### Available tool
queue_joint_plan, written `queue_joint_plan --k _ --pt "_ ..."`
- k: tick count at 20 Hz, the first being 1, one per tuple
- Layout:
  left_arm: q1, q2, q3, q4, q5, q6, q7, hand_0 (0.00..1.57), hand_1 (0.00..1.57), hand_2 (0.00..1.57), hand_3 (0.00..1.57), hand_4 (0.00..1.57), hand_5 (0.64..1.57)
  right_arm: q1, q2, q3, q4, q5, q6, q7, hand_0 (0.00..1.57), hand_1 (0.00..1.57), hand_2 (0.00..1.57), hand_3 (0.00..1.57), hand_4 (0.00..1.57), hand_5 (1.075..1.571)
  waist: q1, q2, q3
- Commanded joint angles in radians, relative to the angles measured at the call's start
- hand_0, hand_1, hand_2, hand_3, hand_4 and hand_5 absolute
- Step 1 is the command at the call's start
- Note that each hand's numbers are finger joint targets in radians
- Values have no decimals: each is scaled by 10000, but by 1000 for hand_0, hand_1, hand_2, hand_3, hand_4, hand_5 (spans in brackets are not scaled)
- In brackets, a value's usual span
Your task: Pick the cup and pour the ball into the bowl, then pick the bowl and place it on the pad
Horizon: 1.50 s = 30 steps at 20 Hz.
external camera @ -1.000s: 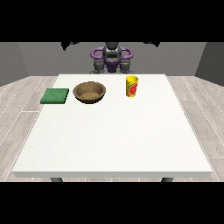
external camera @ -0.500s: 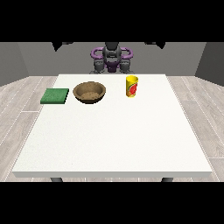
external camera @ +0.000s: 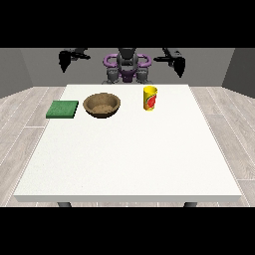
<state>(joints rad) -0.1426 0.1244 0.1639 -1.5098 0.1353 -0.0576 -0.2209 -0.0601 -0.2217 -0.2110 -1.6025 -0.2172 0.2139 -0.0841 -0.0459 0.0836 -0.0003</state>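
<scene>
A yellow cup (external camera: 150, 98) with a red mark stands upright on the white table (external camera: 129, 154), towards the far edge and right of centre. No ball shows from this angle. A brown bowl (external camera: 102, 105) sits left of the cup, and a flat green pad (external camera: 63, 109) lies left of the bowl near the table's left edge. The hand at the view's left (external camera: 64, 61) hangs raised beyond the table's far left corner. The hand at the view's right (external camera: 178, 63) is raised beyond the far edge, above and right of the cup. Neither hand touches anything.
The robot's torso (external camera: 127, 67) stands behind the far edge of the table. A grey plank floor (external camera: 20, 119) surrounds the table on both sides. The cup, bowl and pad lie in a row along the far part of the table.
Both arms have come down into view and spread a little outward, so the hands now hang high at either side. The cup, bowl and pad have not moved.
</scene>
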Motion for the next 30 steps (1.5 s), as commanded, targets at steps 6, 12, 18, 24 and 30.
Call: queue_joint_plan --k 6,12,18,24,30 --pt "-688 -1171 -239 2899 -1192 1209 -3197 0 0 0 0 0 1517 -473 -463 -316 574 -122 790 -903 0 0 0 0 0 1571 -750 1019 -1" --pt "-1551 -1198 111 5392 -1279 1508 -4896 0 0 0 0 0 1517 -528 -75 -206 1057 -44 787 -1393 0 0 0 0 0 1570 -791 1279 -2" --pt "-3442 -640 607 6588 -1085 1683 -5008 0 0 0 0 0 1520 -1366 -402 -525 2021 113 927 -2141 0 0 0 0 0 1571 -787 2037 1" --pt "-3433 -639 997 8784 -1043 1903 -6913 0 0 0 0 0 1523 -809 -120 32 1187 319 1029 -1815 0 0 0 0 0 1571 -1133 1907 -4" --pt "-3893 -836 372 8809 -1960 3362 -6665 1018 1018 1101 888 1467 776 -1731 -491 -343 1684 150 944 -1599 0 0 0 0 0 1570 -1298 2070 2"
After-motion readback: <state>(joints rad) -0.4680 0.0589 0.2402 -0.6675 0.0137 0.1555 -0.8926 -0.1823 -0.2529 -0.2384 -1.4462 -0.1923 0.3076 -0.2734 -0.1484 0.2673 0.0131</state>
